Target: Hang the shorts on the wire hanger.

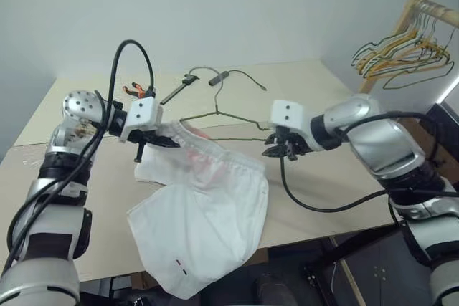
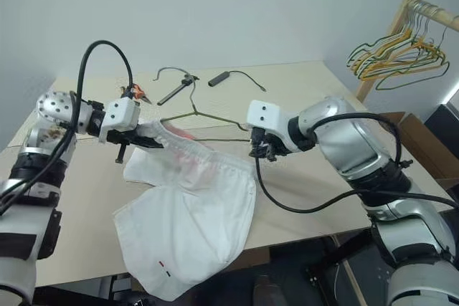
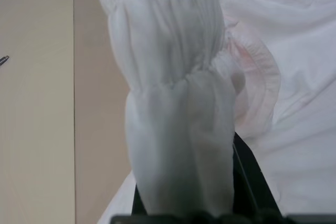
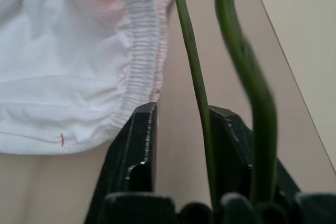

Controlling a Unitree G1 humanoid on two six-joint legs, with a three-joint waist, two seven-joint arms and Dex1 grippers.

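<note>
White shorts (image 1: 208,213) hang from left gripper's (image 1: 154,139) closed jaws.

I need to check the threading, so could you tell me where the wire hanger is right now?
In the eye views the hanger lies mid-table, its hook toward the far edge; its near right corner sits between the right gripper's open fingers, beside the shorts' waistband.
</note>
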